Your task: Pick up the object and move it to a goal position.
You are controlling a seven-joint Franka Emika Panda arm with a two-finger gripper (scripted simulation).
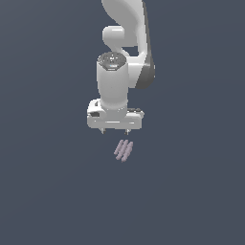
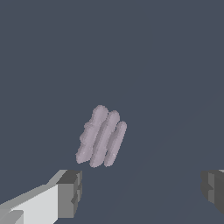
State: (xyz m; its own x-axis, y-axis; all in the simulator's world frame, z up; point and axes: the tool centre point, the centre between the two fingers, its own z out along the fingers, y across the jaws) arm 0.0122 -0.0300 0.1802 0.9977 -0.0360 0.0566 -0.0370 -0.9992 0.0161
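The object (image 1: 124, 150) is a small pale pinkish-lilac piece of three short ridged rods joined side by side, lying on the dark grey floor. It also shows in the wrist view (image 2: 101, 136), in the middle of the picture. My white gripper (image 1: 115, 131) hangs from the arm and sits just behind and above the object, apart from it. It is open and empty. In the wrist view the gripper (image 2: 142, 188) has its two dark fingertips (image 2: 70, 192) far apart, and the object lies beyond them, closer to one fingertip, not between them.
The white arm (image 1: 125, 52) rises behind the gripper to the top of the exterior view. Plain dark grey ground (image 1: 48, 191) surrounds the object on all sides.
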